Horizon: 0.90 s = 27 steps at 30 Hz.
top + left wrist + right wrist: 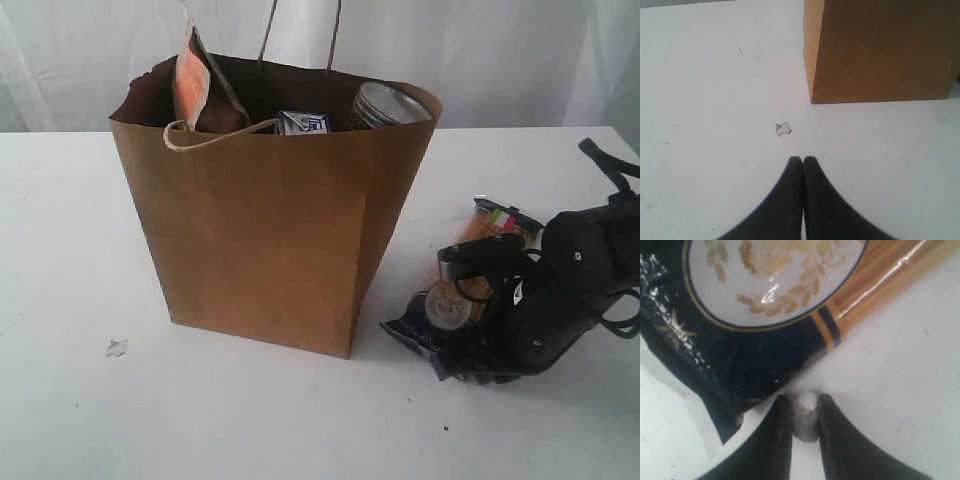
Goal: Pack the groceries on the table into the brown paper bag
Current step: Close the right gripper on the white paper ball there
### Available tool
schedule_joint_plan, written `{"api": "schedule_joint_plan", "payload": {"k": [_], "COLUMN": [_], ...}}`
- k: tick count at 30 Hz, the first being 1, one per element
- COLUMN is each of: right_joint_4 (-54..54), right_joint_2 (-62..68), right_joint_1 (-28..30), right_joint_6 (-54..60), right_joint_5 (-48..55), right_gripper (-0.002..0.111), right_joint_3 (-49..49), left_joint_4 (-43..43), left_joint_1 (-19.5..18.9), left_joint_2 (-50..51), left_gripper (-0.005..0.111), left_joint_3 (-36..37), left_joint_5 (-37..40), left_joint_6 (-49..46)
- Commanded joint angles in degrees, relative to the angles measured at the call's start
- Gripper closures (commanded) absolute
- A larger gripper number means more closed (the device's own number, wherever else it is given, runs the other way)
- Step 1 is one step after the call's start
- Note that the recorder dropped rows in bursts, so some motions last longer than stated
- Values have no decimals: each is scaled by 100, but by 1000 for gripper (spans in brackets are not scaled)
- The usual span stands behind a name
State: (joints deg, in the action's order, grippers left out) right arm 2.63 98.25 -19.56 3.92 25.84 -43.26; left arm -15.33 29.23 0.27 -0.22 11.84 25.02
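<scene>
Right fingers (780, 440) narrowly apart at the spaghetti packet (770, 355), hold uncertain; left fingers (790, 200) together. Pouch (192, 85), carton (303, 122), jar (390, 105) in brown paper bag (260, 240); packet lies on bench (60, 300).

My left gripper (802, 161), a pair of smooth black tapered fingers (782, 205), is fully closed: the two tips press against each other with no gap between them. It points forward and a little downward.

My right arm (585, 280), a black jointed arm with dark cables looped near the wrist, reaches in from the right side and bends steeply downward, so the wrist is low. Its right gripper (804, 407) has the two dark fingers close together, with only a narrow gap between them. Whether they pinch something I cannot tell.
</scene>
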Motion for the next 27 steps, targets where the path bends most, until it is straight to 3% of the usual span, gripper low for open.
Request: {"api": "schedule_joint_plan", "payload": {"k": [1, 27], "right_joint_4": [-5, 38], "right_joint_2": [114, -2420], "right_joint_1": [35, -3], "right_joint_6": [34, 34], "right_joint_5": [114, 854], "right_gripper": [108, 108], "right_joint_3": [63, 43], "left_joint_4": [-16, -16], "left_joint_1": [14, 14], "left_joint_2": [-27, -27], "left_gripper": [106, 106], "left_joint_3": [22, 22], "left_joint_5": [27, 27], "left_joint_6": [54, 54]}}
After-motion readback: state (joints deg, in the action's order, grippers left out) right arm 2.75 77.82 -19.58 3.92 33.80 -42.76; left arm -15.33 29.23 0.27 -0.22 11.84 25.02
